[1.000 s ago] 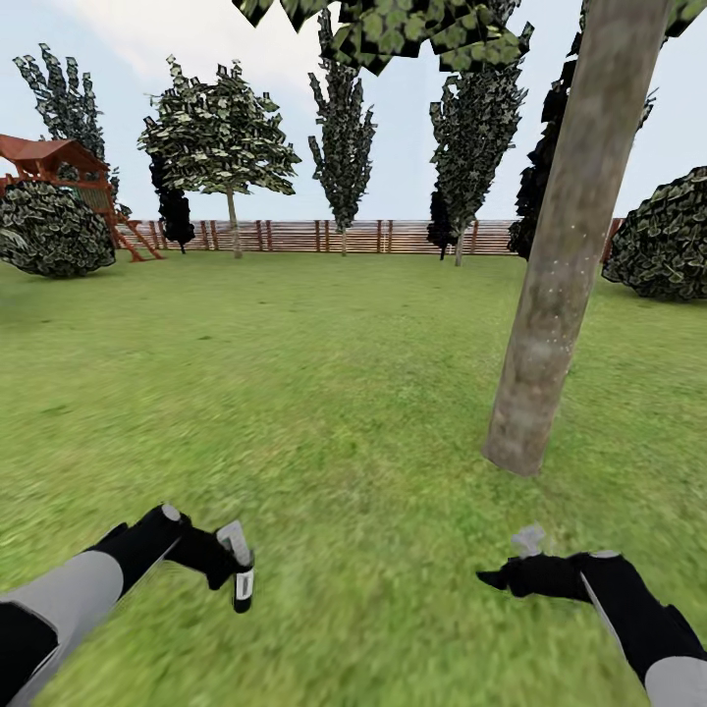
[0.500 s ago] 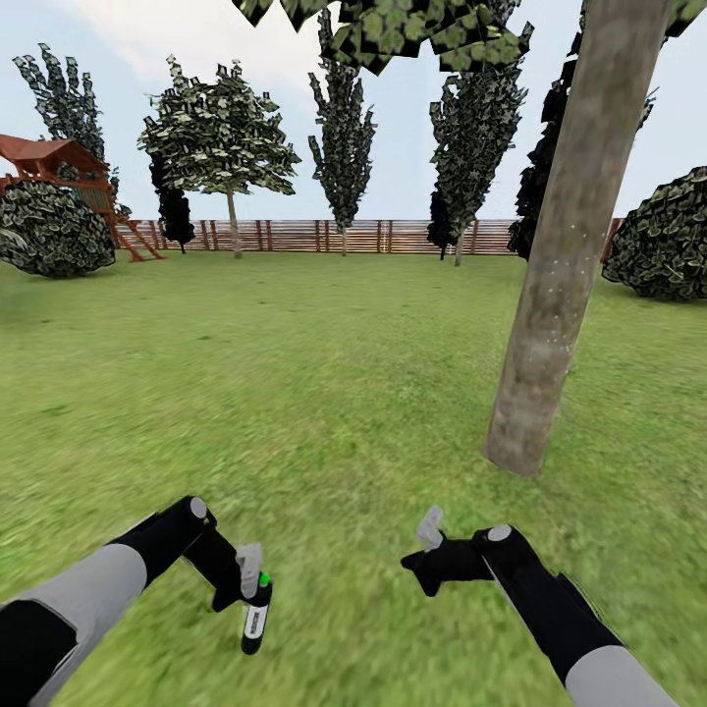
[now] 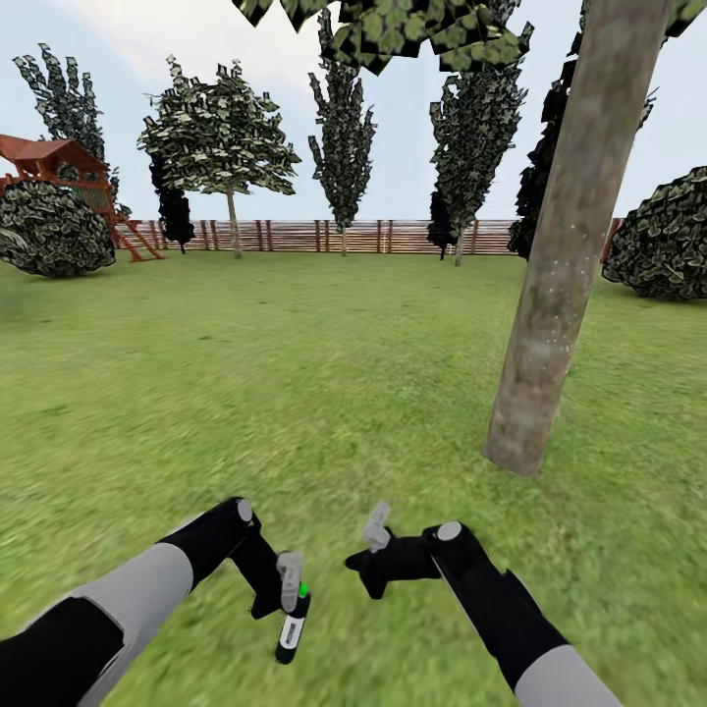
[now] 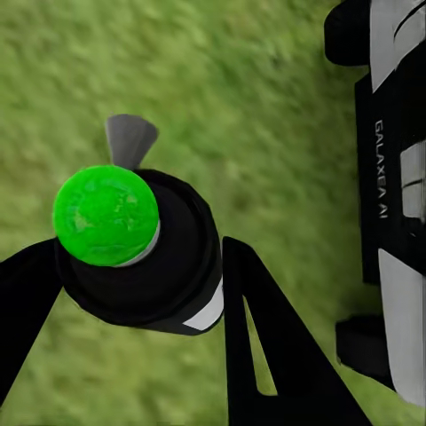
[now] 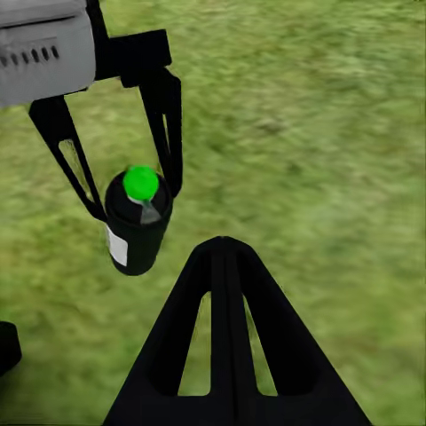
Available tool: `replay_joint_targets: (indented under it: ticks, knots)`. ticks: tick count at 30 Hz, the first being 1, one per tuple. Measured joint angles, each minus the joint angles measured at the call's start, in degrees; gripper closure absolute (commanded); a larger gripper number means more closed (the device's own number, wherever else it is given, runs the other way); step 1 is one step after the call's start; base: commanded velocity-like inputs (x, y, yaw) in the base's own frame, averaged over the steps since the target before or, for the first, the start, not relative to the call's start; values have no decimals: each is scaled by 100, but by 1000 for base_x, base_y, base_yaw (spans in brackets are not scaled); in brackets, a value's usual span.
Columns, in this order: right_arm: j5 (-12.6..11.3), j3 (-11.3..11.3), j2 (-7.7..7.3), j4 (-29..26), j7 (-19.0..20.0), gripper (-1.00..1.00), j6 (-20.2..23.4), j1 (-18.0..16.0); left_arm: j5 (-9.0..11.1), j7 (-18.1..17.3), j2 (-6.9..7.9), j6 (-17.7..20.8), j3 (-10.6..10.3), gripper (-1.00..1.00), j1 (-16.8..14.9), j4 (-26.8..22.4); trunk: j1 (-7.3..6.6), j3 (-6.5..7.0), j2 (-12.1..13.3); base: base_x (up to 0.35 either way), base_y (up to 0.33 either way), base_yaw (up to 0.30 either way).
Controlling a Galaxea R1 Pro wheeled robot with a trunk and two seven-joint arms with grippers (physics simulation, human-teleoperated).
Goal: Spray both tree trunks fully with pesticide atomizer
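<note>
Fingers of my left gripper (image 3: 287,589) are clamped on the pesticide atomizer (image 3: 293,625), one each side of the dark body, bottle hanging upright w/ green cap (image 4: 106,215) up, low over the lawn (image 3: 295,393). Holding it near the top of the body keeps the nozzle end free, I'd guess so the other arm can get at it. Right gripper (image 3: 371,550) sits just beside it, nothing in it; its two fingers (image 5: 222,328) read as pressed together in the right wrist cam. Tree trunk (image 3: 560,255) stands ahead-right, well apart from the bottle, so prob. too far to spray yet. Second tree (image 3: 221,142) is way back by the fence (image 3: 334,236). Left wrist cam gives cap top + a grey tab beside it; right wrist cam gives the white label (image 5: 116,246) and the left grip side-on; head cam alone gives trunk position.
</note>
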Motion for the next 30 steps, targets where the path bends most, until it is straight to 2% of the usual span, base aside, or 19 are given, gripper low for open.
replay_joint_targets:
  ticks: [5, 9, 15, 21, 30]
  knots:
    - [1, 57, 16, -2, 0, 100, -1, 0, -5, -1, -218, 169, -1, 100, -1, -37, 0, 0, 0, 0, 0, 0]
    - [1, 62, 18, -2, 0, 100, -1, 0, -4, -1, -299, 183, 0, 100, -6, -49, 0, 0, 0, 0, 0, 0]
    - [0, 67, 18, -2, 0, 100, -1, 0, -3, -1, -531, 190, 1, 100, -21, -52, 0, 0, 0, 0, 0, 0]
    - [1, 80, 16, -3, 0, 100, -1, 0, -4, -10, -559, 320, -2, 100, -29, -313, 0, 0, 0, 0, 0, 0]
    - [1, 82, 14, -2, 0, 100, -1, 0, -4, -98, -557, 350, -1, 100, -105, -333, 0, 0, 0, 0, 0, 0]
